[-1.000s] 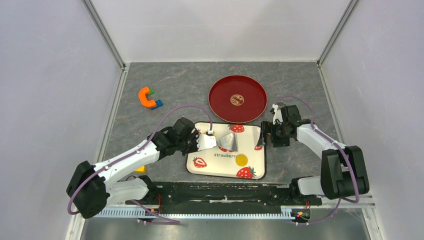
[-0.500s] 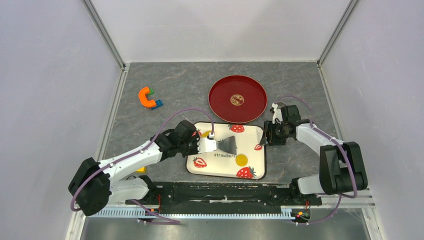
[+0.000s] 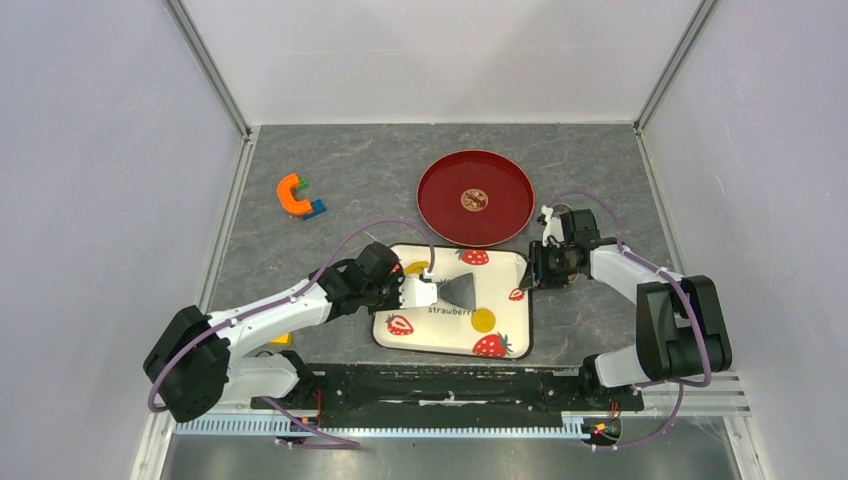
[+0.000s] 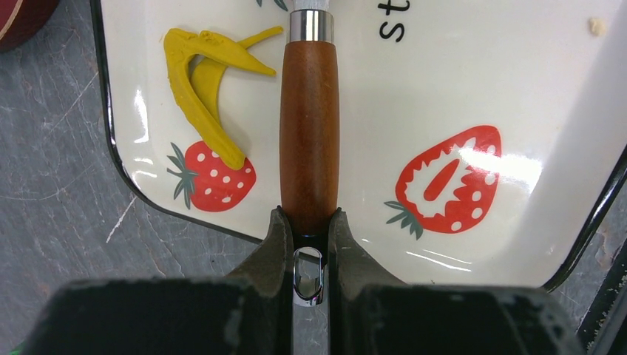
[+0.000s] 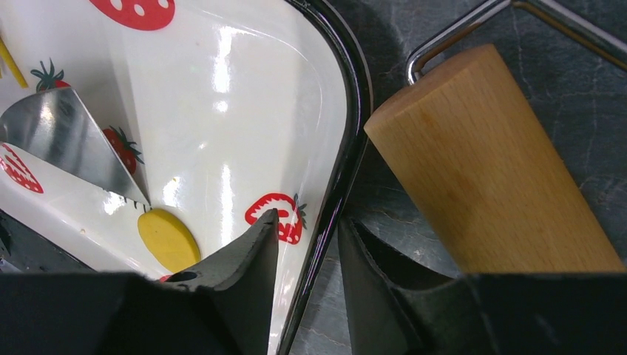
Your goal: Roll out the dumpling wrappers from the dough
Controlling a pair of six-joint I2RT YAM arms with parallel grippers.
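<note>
On the grey counter I am working over the strawberry tray, with the red plate waiting just beyond it, probably for finished pieces. My right pincer is closing narrowly on the tray's right rim, one finger inside and one outside, seemingly pinning the tray so it cannot slide. The wooden roller is lying on the counter just outside that rim, within easy reach. My left pincer is clamping the scraper by its wooden handle, blade pointing across the tray, likely to lift dough. The yellow scrap is lying aside by the left edge. The dumpling wrapper is sitting flat near the tray's front right, just beside the blade's tip.
</note>
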